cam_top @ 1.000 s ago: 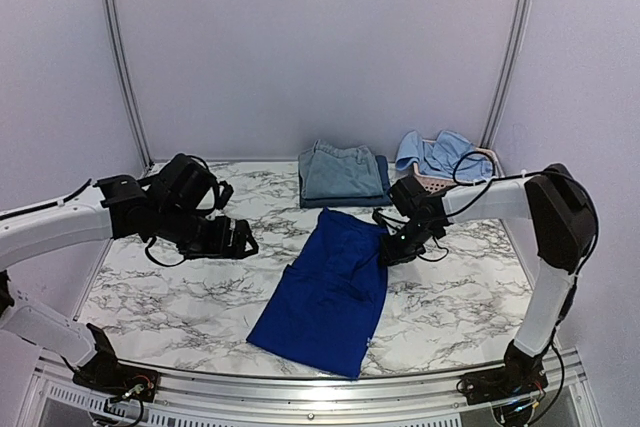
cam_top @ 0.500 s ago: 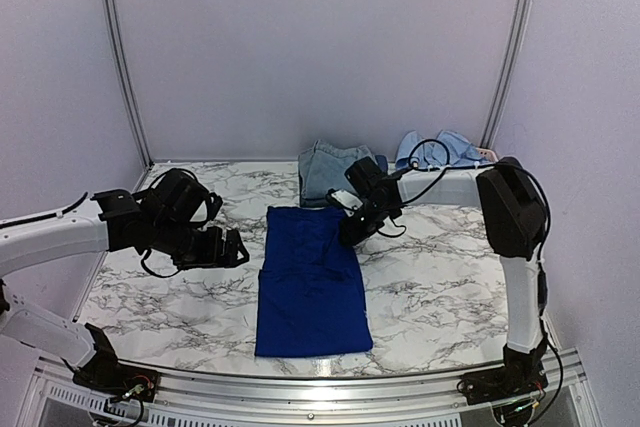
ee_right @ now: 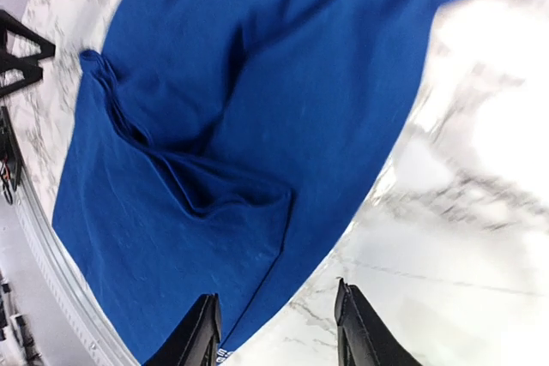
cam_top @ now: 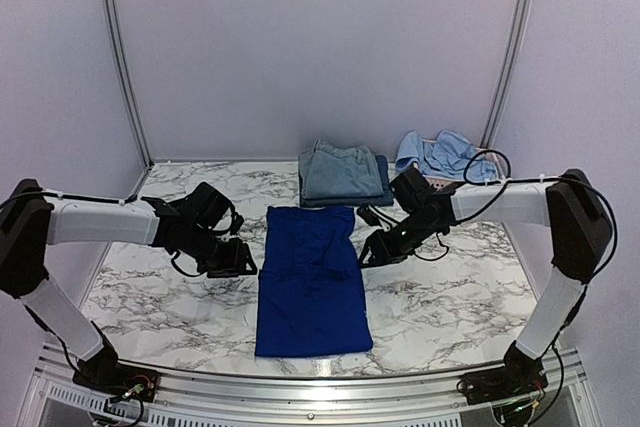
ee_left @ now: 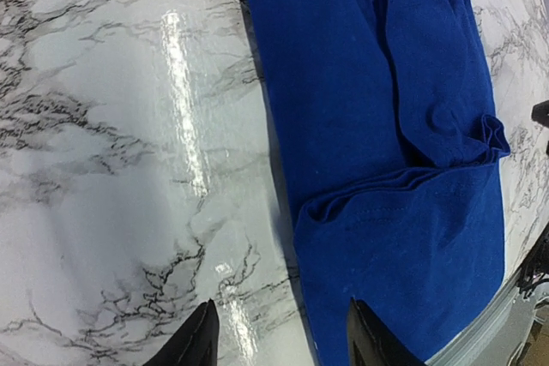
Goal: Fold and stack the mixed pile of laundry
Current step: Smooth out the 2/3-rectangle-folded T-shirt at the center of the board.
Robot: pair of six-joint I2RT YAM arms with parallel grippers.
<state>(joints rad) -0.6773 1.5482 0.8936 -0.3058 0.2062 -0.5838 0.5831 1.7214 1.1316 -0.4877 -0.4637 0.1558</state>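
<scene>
A royal-blue T-shirt (cam_top: 310,282) lies folded lengthwise as a long strip in the middle of the marble table; it also shows in the left wrist view (ee_left: 386,126) and the right wrist view (ee_right: 232,126). My left gripper (cam_top: 240,259) is open and empty at the shirt's left edge (ee_left: 279,340). My right gripper (cam_top: 372,249) is open and empty at the shirt's right edge (ee_right: 274,332). Folded faded denim (cam_top: 340,172) lies on a navy piece at the back. A light-blue shirt (cam_top: 440,155) is heaped in the pink basket (cam_top: 436,184).
The pink lattice basket stands at the back right by the wall post. The table's metal front rail (cam_top: 300,382) runs just below the shirt's near end. Bare marble (cam_top: 150,287) lies left and right of the shirt.
The shirt was dragged left and straightened into an upright strip. My right gripper let go and moved back to the right edge. My left gripper came down at the shirt's left edge.
</scene>
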